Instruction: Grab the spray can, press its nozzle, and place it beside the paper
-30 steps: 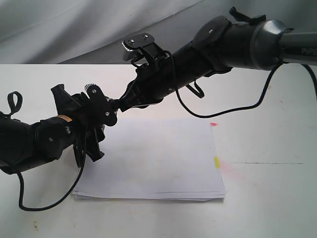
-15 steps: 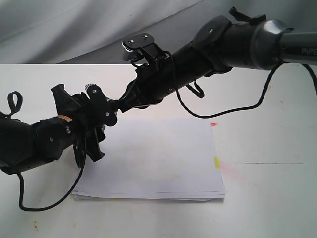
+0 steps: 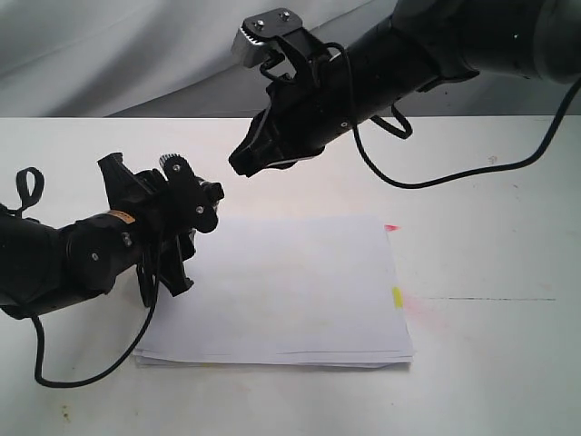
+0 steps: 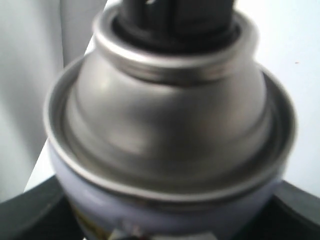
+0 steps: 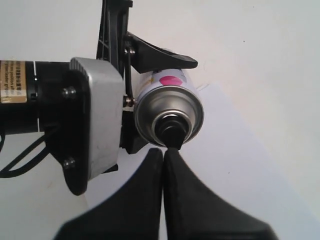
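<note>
My left gripper [image 3: 192, 207] is shut on the spray can [image 5: 170, 107], holding it tilted above the far-left corner of the paper [image 3: 290, 291]. In the left wrist view the can's silver dome [image 4: 170, 120] fills the frame, with its black nozzle [image 4: 175, 20] at the edge. The exterior view hides nearly all of the can behind the gripper; only the nozzle [image 3: 213, 193] shows. My right gripper [image 3: 239, 168] is shut and empty, and hangs a short way above and right of the nozzle, apart from it. From the right wrist its tips [image 5: 164, 151] point at the nozzle [image 5: 173, 133].
The white stack of paper has pink [image 3: 391, 227] and yellow [image 3: 397, 295] tabs on its right edge. A faint pink stain [image 3: 419, 307] marks the white table [image 3: 490, 363] next to them. A grey cloth backdrop [image 3: 109, 54] hangs behind the table.
My right gripper has lifted up and to the right, off the can's nozzle, leaving a gap. The left gripper and the can have stayed where they were.
</note>
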Robot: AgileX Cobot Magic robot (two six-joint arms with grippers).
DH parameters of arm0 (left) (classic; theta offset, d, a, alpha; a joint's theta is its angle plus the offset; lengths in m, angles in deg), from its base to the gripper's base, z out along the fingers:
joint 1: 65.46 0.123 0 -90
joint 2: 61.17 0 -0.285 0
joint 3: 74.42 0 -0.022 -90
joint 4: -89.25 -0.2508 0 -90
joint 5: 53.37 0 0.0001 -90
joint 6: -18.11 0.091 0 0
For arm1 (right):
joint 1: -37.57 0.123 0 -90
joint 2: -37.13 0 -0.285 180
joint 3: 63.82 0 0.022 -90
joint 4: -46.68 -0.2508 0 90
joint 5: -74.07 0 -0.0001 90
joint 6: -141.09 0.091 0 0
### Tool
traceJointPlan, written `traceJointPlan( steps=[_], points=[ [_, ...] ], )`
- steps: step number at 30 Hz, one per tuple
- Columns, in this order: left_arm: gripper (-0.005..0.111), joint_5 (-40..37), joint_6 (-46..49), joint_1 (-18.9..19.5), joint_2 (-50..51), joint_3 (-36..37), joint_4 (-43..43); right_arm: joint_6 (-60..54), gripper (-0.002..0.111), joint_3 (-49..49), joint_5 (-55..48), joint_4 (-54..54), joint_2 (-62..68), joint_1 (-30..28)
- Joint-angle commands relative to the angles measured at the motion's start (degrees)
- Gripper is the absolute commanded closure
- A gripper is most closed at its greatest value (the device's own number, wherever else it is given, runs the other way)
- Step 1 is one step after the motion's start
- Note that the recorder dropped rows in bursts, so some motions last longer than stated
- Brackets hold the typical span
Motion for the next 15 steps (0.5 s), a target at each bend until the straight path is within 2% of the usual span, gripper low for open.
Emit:
traceJointPlan(
  steps=[1,10,15],
  points=[
    [0.107,2.75,-0.48,-0.29,-0.44,-0.62,-0.4,0.56,0.108,0.1,-0.58,0.39,-0.44,-0.3],
    [0.107,4.04,-5.71,-0.29,-0.81,-0.62,1.18,2.14,0.108,0.1,-3.3,2.67,-0.57,-0.3],
    [0.107,4.46,-10.38,0.08,-5.43,-0.51,4.84,5.92,0.108,0.1,-4.19,5.15,-1.09,-0.3]
  ],
)
